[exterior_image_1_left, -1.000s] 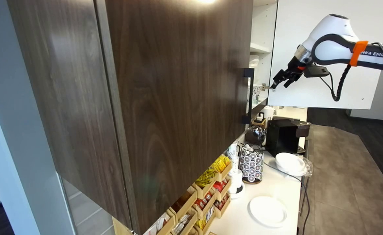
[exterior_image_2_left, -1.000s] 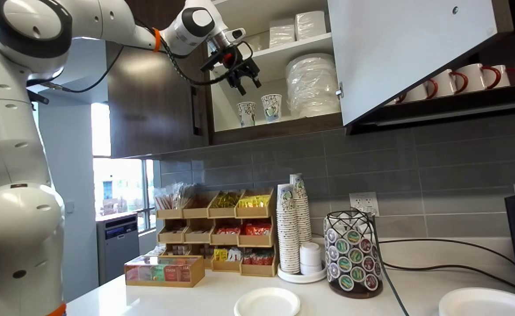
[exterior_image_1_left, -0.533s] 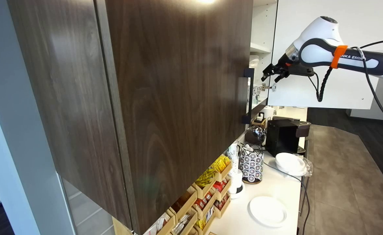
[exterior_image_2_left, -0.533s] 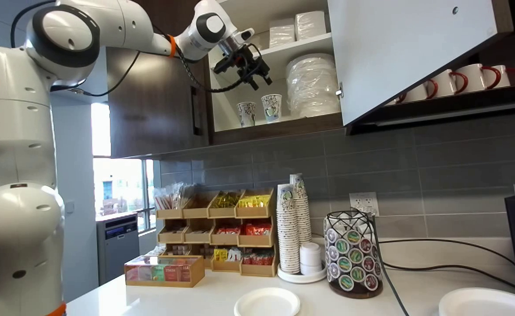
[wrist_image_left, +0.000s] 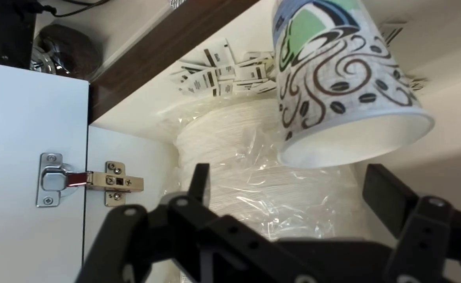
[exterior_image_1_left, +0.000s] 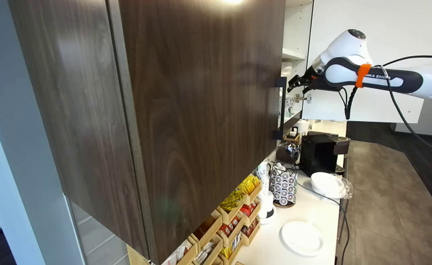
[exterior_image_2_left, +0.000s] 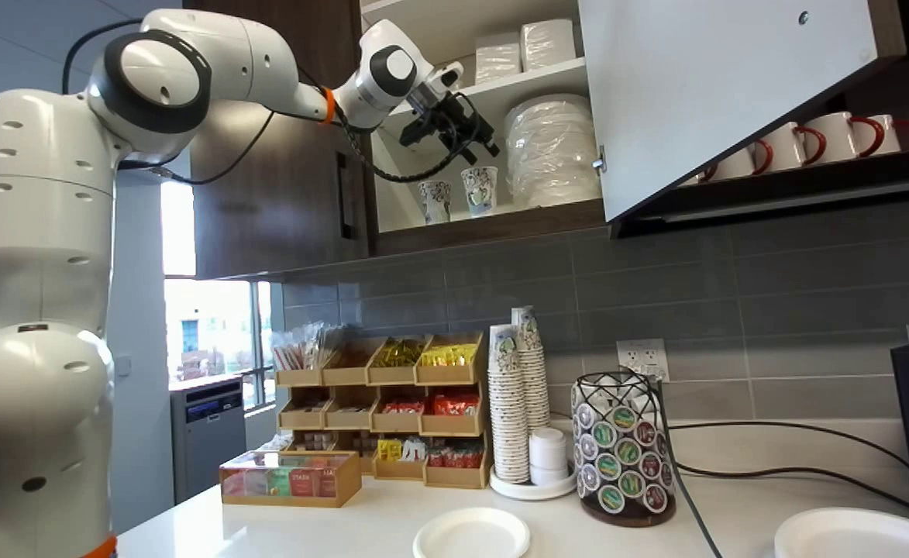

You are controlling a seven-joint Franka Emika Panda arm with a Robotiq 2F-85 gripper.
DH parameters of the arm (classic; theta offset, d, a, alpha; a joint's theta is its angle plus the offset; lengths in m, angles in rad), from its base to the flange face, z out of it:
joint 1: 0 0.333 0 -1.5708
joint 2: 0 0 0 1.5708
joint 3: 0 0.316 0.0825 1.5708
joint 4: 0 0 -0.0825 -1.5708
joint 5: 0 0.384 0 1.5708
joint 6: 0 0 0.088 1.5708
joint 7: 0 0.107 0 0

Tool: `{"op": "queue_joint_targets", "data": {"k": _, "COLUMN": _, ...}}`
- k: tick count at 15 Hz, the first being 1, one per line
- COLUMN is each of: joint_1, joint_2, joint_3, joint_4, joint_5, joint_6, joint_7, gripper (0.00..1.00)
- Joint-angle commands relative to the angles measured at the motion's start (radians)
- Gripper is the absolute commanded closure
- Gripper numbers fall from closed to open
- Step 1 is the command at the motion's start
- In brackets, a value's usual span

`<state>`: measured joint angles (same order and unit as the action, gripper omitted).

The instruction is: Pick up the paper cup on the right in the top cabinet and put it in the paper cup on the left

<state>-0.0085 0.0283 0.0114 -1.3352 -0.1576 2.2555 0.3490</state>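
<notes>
The top cabinet [exterior_image_2_left: 489, 223] stands open, with a pale interior. In an exterior view, the right paper cup [exterior_image_2_left: 480, 191] and the left paper cup [exterior_image_2_left: 435, 203] stand upright, apart, on its bottom shelf. My gripper [exterior_image_2_left: 482, 153] is just above the right cup's rim, fingers pointing down and to the right; it also shows in an exterior view [exterior_image_1_left: 297, 90]. In the wrist view the gripper [wrist_image_left: 289, 184] is open and empty, fingers wide apart. A patterned cup [wrist_image_left: 336, 74], apparently the right one, lies ahead, its white rim facing the gap. The left cup is not seen there.
A plastic-wrapped plate stack [exterior_image_2_left: 551, 151] stands right of the cups. The open white door [exterior_image_2_left: 733, 85] is at the right, with a hinge [wrist_image_left: 124, 182] near the gripper. A shelf [exterior_image_2_left: 512, 85] runs above. The closed dark door [exterior_image_1_left: 204, 110] with its black handle [exterior_image_1_left: 283, 108] is beside the opening.
The arm has moved right and downward in the view facing the cabinet, bringing my gripper from above the left cup to above the right cup. The cups have not moved.
</notes>
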Motion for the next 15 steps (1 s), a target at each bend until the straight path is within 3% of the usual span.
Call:
{"op": "queue_joint_targets", "data": {"k": 1, "joint_1": 0.003, "joint_2": 0.039, "joint_3": -0.002, "joint_4": 0.040, "joint_5": -0.069, "joint_6": -0.033, "joint_7": 0.054, "gripper": 0.00}}
{"op": "queue_joint_targets", "data": {"k": 2, "joint_1": 0.003, "joint_2": 0.042, "joint_3": -0.002, "joint_4": 0.042, "joint_5": -0.073, "joint_6": -0.047, "joint_7": 0.055, "gripper": 0.06}}
{"op": "queue_joint_targets", "data": {"k": 3, "joint_1": 0.003, "joint_2": 0.045, "joint_3": -0.002, "joint_4": 0.045, "joint_5": -0.077, "joint_6": -0.058, "joint_7": 0.053, "gripper": 0.26}}
{"op": "queue_joint_targets", "data": {"k": 5, "joint_1": 0.003, "joint_2": 0.050, "joint_3": -0.001, "joint_4": 0.054, "joint_5": -0.069, "joint_6": -0.095, "joint_7": 0.043, "gripper": 0.30}}
{"op": "queue_joint_targets", "data": {"k": 13, "joint_1": -0.005, "joint_2": 0.048, "joint_3": -0.001, "joint_4": 0.100, "joint_5": 0.011, "joint_6": -0.171, "joint_7": 0.029, "gripper": 0.94}}
{"op": "queue_joint_targets", "data": {"k": 15, "joint_1": -0.008, "joint_2": 0.046, "joint_3": -0.003, "joint_4": 0.123, "joint_5": 0.027, "joint_6": -0.174, "joint_7": 0.031, "gripper": 1.00}}
